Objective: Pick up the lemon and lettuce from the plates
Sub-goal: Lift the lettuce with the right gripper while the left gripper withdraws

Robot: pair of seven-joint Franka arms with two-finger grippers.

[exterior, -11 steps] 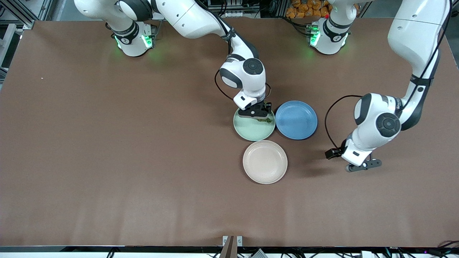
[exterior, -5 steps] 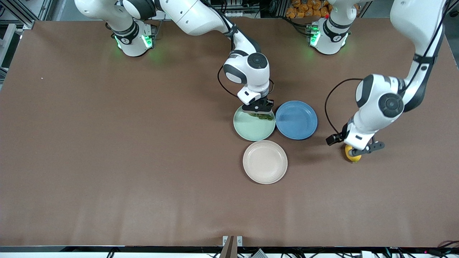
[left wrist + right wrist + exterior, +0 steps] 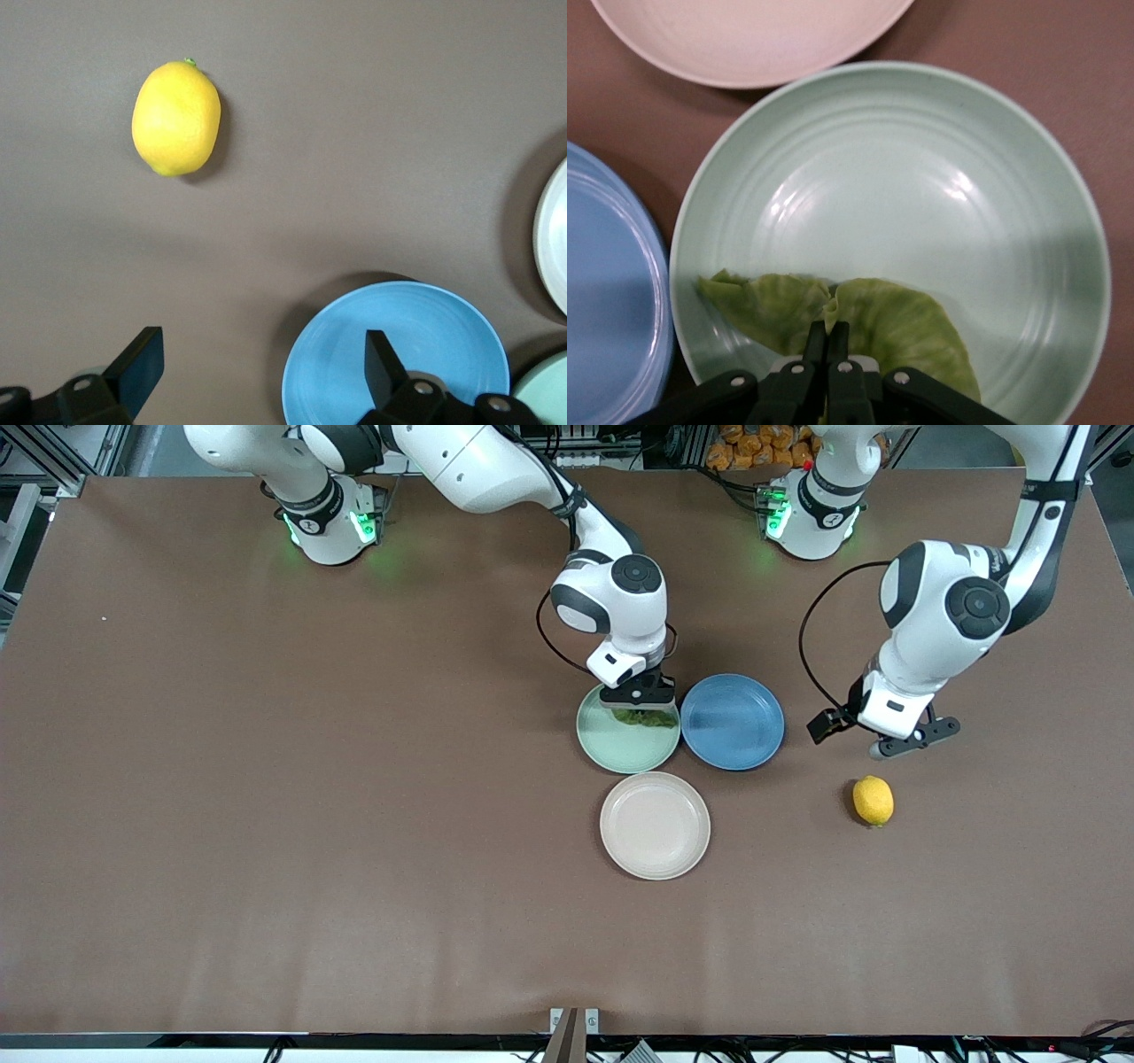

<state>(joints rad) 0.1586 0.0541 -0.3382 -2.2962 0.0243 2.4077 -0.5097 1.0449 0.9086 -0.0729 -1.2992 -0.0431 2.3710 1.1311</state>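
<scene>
1. Up goes the left gripper (image 3: 899, 737), fingers spread, leaving the lemon (image 3: 873, 800) on the table (image 3: 266, 779) toward the left arm's edge.
2. Right gripper (image 3: 640, 701) pinches the lettuce (image 3: 850, 319), seemingly barely lifted over the mint plate (image 3: 611, 748).
3. Beige plate (image 3: 655, 825) empty; lettuce removal remains.

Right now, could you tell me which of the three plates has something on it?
The mint green plate, holding the lettuce; the blue and beige-pink plates are bare.
</scene>
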